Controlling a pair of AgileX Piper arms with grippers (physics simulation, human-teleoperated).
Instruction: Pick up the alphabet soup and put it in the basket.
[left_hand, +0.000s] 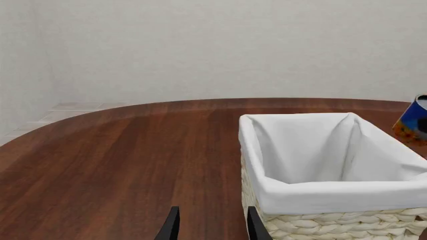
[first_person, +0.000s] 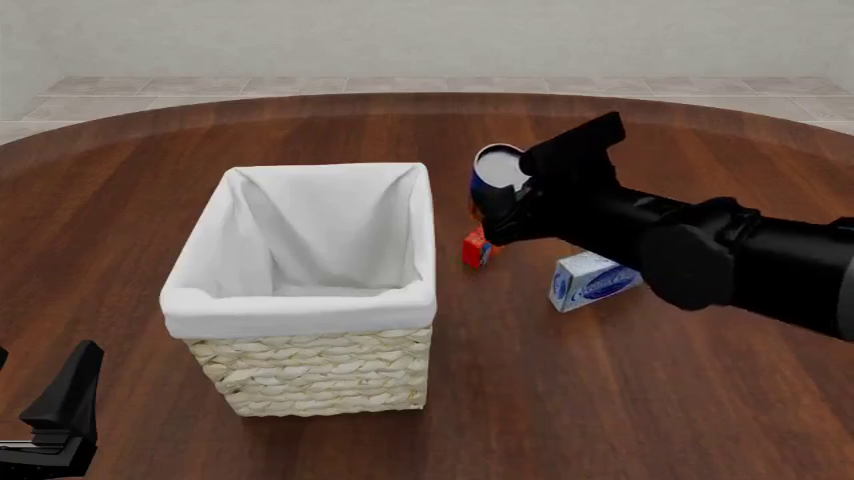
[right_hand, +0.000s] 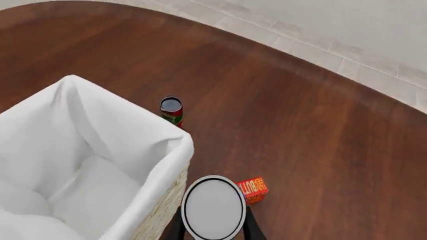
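The alphabet soup is a small can with a silver-grey top and a blue label. My right gripper is shut on it and holds it above the table, just right of the basket. In the right wrist view the can's top sits between the fingers, next to the basket's white-lined rim. The can shows at the edge of the left wrist view, beyond the basket. My left gripper is open and empty, low at the front left.
A small orange-red box lies on the table under the held can and shows in the right wrist view. A blue-and-white carton lies to its right. A small red can with a dark top stands beside the basket.
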